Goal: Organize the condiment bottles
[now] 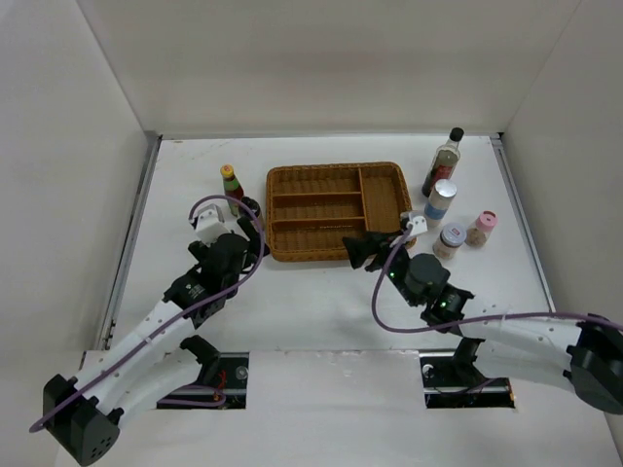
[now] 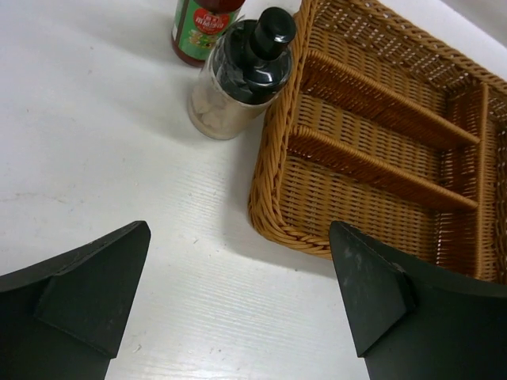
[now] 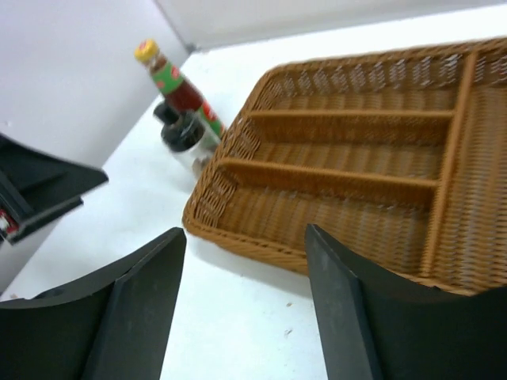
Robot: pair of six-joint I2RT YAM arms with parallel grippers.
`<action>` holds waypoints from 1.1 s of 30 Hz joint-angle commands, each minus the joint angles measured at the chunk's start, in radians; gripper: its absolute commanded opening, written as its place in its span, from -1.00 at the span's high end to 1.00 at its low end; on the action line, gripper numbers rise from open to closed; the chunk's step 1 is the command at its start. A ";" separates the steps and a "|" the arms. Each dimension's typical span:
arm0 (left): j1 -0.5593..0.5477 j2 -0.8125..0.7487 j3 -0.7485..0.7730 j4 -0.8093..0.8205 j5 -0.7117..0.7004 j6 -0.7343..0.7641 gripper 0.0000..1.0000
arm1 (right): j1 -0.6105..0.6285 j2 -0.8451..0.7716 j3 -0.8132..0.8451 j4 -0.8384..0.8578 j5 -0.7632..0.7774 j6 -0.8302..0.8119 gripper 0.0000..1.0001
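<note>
The left gripper (image 2: 238, 257), spread wide and empty, hangs near the left corner of the brown wicker tray (image 2: 269, 218). The right gripper (image 3: 245, 261), partly open and empty, faces its near edge. Left of the tray stand the yellow-capped red-green bottle (image 1: 230, 185) and squat black-capped glass bottle (image 2: 238, 79). Right of it stand the tall dark-sauce glass bottle (image 1: 446, 161), blue-white cylinder (image 1: 440, 201), white-lidded jar (image 1: 450, 240) and pink-lidded shaker (image 1: 481, 229).

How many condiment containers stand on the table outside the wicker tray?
6. Two left of the tray: a yellow-capped bottle and a squat black-capped bottle. Four right of it: a tall dark bottle, a blue-white cylinder, a white-lidded jar, a pink-lidded shaker. None seem hidden.
</note>
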 commanded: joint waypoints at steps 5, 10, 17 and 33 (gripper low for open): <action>0.058 0.046 0.050 0.054 -0.004 0.051 -1.00 | -0.076 -0.169 -0.070 0.071 0.062 0.003 -0.44; 0.074 0.130 0.071 0.163 0.000 0.149 -1.00 | -0.087 -0.169 -0.078 0.074 0.062 0.013 -0.05; 0.026 0.208 0.139 0.237 -0.092 0.201 -1.00 | -0.081 -0.083 -0.017 0.003 0.062 0.007 0.87; 0.138 0.529 0.234 0.353 -0.063 0.264 -0.65 | -0.053 -0.061 -0.021 0.057 0.027 -0.006 -0.28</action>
